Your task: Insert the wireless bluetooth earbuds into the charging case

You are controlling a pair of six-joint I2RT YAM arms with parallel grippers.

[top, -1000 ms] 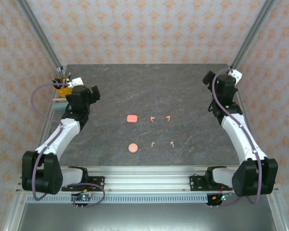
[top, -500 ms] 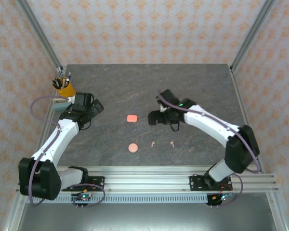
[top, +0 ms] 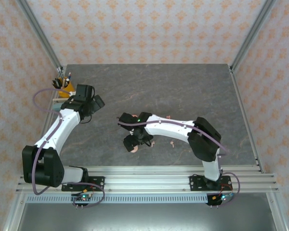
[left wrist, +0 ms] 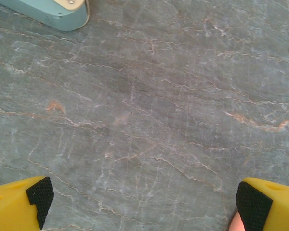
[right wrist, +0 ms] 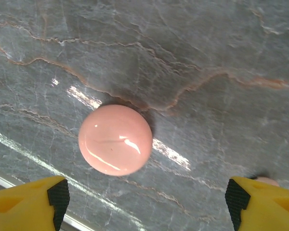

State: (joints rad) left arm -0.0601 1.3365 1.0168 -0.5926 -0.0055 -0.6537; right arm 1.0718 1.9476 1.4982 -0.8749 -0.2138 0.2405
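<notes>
The right gripper (right wrist: 147, 198) hangs over the round pink charging case (right wrist: 114, 139), its jaws spread wide and gripping nothing. The left gripper (left wrist: 145, 201) is also wide apart and empty. Two earbuds lie loose on the tabletop (top: 183, 86) near the case.

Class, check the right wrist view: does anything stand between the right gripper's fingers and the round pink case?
Nothing visible does. The round pink case lies on the marble table, and the open fingers of the right gripper sit apart from it with only bare tabletop between.
</notes>
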